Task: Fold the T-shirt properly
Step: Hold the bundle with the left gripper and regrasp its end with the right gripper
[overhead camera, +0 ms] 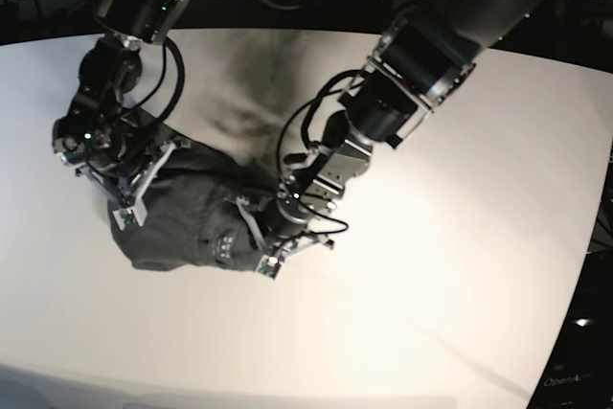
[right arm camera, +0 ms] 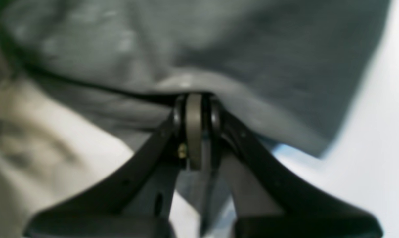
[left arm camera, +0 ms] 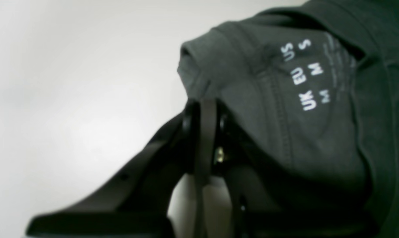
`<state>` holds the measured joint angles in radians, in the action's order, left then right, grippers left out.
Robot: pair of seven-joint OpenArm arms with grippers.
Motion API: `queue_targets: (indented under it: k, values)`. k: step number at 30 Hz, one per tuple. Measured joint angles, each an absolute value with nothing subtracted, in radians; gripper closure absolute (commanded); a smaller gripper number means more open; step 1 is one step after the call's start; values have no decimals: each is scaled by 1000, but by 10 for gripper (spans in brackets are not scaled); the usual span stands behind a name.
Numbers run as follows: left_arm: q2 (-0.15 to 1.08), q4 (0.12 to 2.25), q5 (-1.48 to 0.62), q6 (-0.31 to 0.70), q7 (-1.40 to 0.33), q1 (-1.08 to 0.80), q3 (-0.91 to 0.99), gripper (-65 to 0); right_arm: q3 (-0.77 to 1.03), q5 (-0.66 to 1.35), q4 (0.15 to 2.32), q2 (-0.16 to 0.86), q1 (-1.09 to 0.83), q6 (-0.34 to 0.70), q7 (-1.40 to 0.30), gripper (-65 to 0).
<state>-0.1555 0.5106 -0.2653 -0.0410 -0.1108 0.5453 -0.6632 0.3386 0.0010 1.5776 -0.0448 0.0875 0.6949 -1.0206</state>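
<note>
The dark grey T-shirt (overhead camera: 192,217) lies bunched in a heap on the white table (overhead camera: 431,284), stretched between my two grippers. In the left wrist view my left gripper (left arm camera: 204,105) is shut, pinching a folded edge of the T-shirt (left arm camera: 285,125) beside the white printed neck label (left arm camera: 305,76). The right gripper (right arm camera: 196,99) is shut on a raised fold of the T-shirt (right arm camera: 252,49). From the base view, the left gripper (overhead camera: 251,232) holds the heap's right end and the right gripper (overhead camera: 139,200) its left end. Much of the cloth is hidden under its own folds.
Both arms reach in from the far side, the left arm (overhead camera: 421,55) from the upper right and the right arm (overhead camera: 134,7) from the upper left, with loose cables (overhead camera: 172,74) hanging by it. White tabletop stretches to the right and front of the heap.
</note>
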Motion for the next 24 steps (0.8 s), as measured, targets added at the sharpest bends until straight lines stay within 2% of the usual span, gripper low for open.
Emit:
queue_targets:
  k: [7,18,24]
  values:
    - [-155,511,-265,-41,-111,545,-663,-27,289,0,1582,-1,80,696,-1021,-135]
    - [-156,511,-265,-41,-111,545,-663,-27,292,1,1582,5,30,696,-1055,-145]
    - [-155,511,-265,-41,-111,545,-663,-27,294,4,1585,38,18,699,-1084,-274]
